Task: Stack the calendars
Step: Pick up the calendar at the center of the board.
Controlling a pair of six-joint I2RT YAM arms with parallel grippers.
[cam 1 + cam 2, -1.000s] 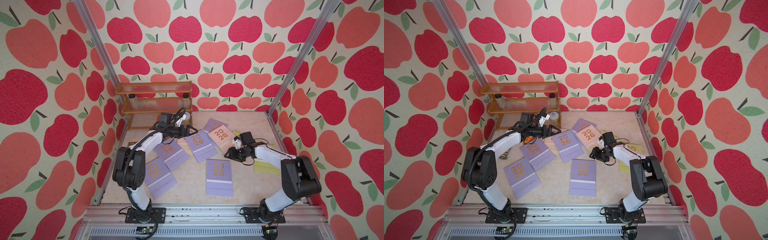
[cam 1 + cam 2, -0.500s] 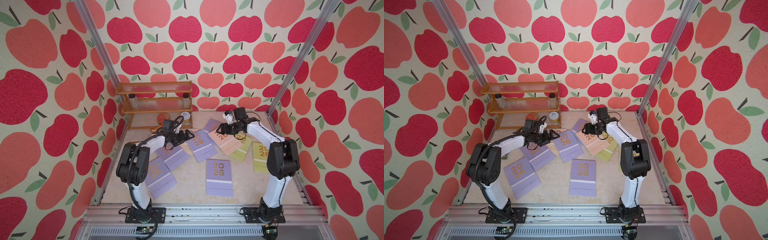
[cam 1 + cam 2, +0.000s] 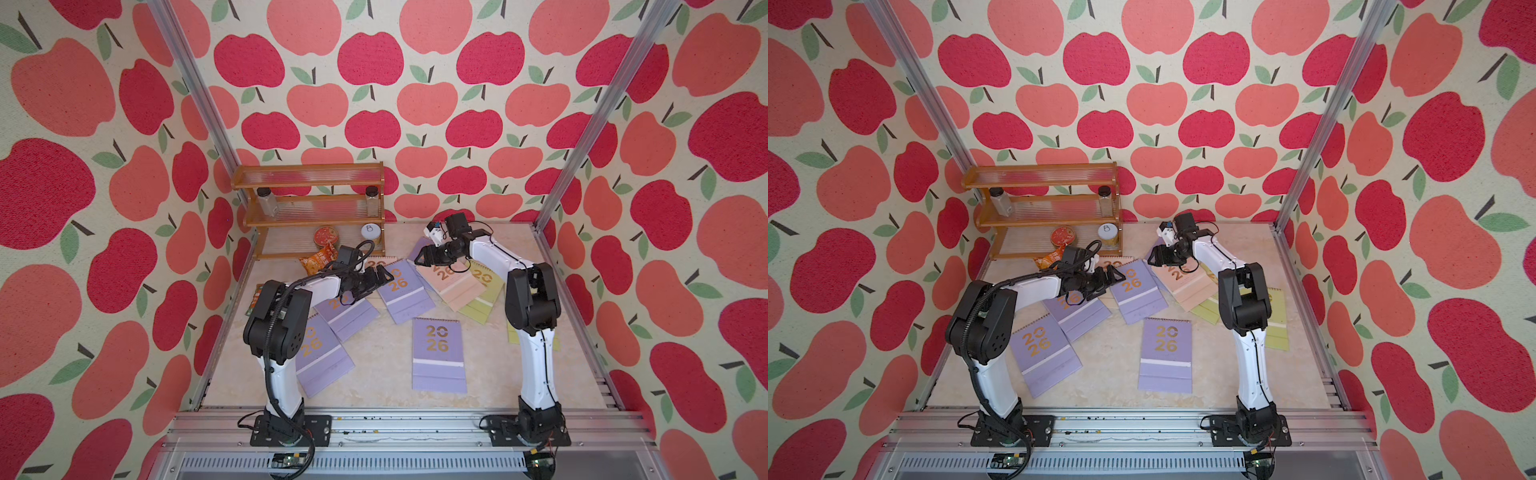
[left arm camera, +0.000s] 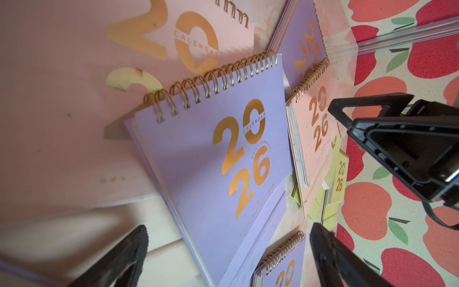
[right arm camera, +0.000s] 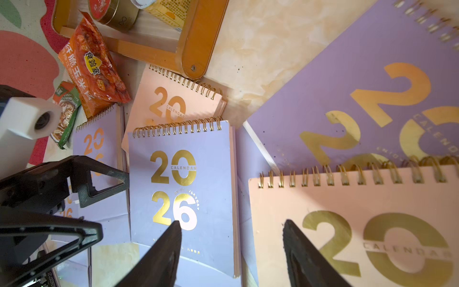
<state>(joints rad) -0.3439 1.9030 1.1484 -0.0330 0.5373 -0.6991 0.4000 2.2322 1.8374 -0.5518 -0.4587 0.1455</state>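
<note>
**Q:** Where do the calendars lie, and how do your claws stand?

**A:** Both top views: the calendars (image 3: 438, 353) (image 3: 1165, 353) lie flat and scattered over the tabletop (image 3: 382, 374). Several overlap towards the back, and none form a tidy pile. My left claw (image 3: 381, 277) hangs spread wide and empty over a lilac calendar (image 3: 405, 291). My right claw (image 3: 419, 257), jaws parted and holding nothing, hangs over a pink calendar (image 3: 453, 291) that overlaps a yellow-green calendar (image 3: 482, 297).

**Q:** What do the wrist views add?

**A:** Left wrist view: my left fingers (image 4: 124, 256) frame the lilac calendar's gold spiral and the small word "CALENDAR" set in its numerals, too small to read from above. Right wrist view: an orange snack packet (image 5: 94, 67) and a green packet (image 5: 65, 111) lie beside the foot of the wooden rack (image 5: 193, 37). A second pink calendar (image 5: 173, 99) is tucked partly under the lilac one. From above, my left arm (image 3: 316, 286) hides part of this. Only the top views show the rack's upper shelves with two jars (image 3: 266, 201); two more lilac calendars (image 3: 324, 361) lie apart near the front.

**Q:** And the setting?

**A:** Tabletop: beige, marbled. Walls (image 3: 370, 58): cream, printed with red and coral apples. Aluminium posts (image 3: 203, 91) stand at the back corners.
</note>
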